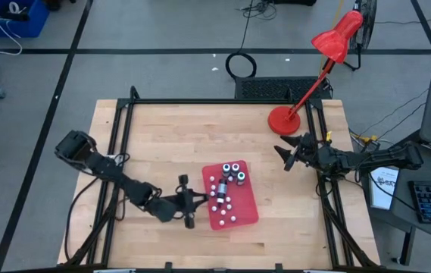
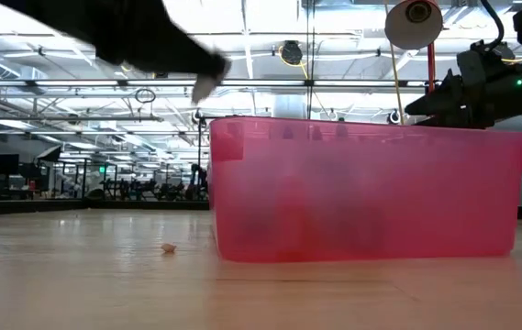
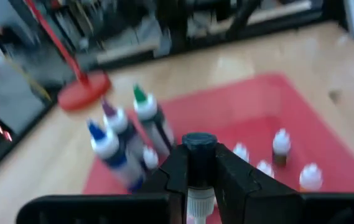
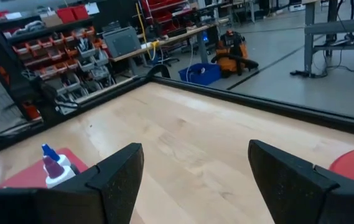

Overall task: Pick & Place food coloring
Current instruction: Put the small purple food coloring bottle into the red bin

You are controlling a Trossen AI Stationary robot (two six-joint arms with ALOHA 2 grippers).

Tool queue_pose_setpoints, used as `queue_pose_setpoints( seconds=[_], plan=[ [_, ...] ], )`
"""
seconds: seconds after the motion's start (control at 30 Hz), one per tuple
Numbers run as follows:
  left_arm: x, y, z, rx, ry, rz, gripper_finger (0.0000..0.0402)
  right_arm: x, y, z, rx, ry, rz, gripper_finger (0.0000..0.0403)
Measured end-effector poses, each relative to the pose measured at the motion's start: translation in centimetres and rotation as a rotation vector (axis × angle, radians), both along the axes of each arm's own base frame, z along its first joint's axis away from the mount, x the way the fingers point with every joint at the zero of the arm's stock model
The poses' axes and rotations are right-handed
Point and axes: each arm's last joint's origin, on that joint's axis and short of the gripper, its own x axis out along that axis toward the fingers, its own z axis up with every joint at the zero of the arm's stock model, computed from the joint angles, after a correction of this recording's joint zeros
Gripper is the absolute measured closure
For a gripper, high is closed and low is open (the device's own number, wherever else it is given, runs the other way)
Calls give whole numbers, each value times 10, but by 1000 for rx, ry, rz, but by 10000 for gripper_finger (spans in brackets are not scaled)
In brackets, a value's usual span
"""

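The flat red tray (image 1: 238, 208) lies on the table's middle. Several food coloring bottles (image 1: 230, 173) with blue, purple and green tops (image 3: 124, 134) stand at its far end. Small whitish-capped ones (image 3: 280, 146) stand scattered over it. My left gripper (image 1: 195, 202) is at the tray's left edge, above the table, shut on one small bottle (image 3: 198, 144). My right gripper (image 1: 287, 157) hangs open and empty right of the tray, near the lamp base; its wrist view (image 4: 195, 168) shows a purple-topped bottle (image 4: 53, 167) far off. My left gripper pinches a small bottle between its two fingers (image 3: 173, 168), on the sides of the bottle's dark body (image 3: 198, 142). The body's end sticks up above the fingers and the white cap points down below them. The bottle is off the tray.
A red desk lamp stands with its round base (image 1: 283, 119) at the table's far right. Black rails (image 1: 124, 144) run along the table's left and right sides. A small crumb (image 2: 169, 247) lies on the bare wood left of the tray (image 2: 361, 192).
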Motion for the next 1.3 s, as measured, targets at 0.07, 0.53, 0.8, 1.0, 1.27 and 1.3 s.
queue_pose_setpoints(
  seconds=[0.07, 0.53, 0.8, 1.0, 1.27, 1.3],
  plan=[
    [-1, -6, 6, 36, -50, -17, 351, 0, 0, 0, -19, 13, 2, 124],
    [26, 5, 5, 115, -222, -111, 352, 8, 9, 13, 92, -163, 325, 124],
    [37, 22, -6, 15, -210, -34, 352, 17, 30, 28, 21, -310, 681, 124],
    [53, 14, 3, 46, -36, -26, 352, 28, 39, 21, 23, -273, 650, 124],
    [91, -2, 26, 105, 213, 38, 352, 58, 69, 4, -73, -70, 775, 124],
    [93, -3, 25, 127, 250, 42, 352, 67, 76, 7, -105, -58, 792, 124]
  ],
)
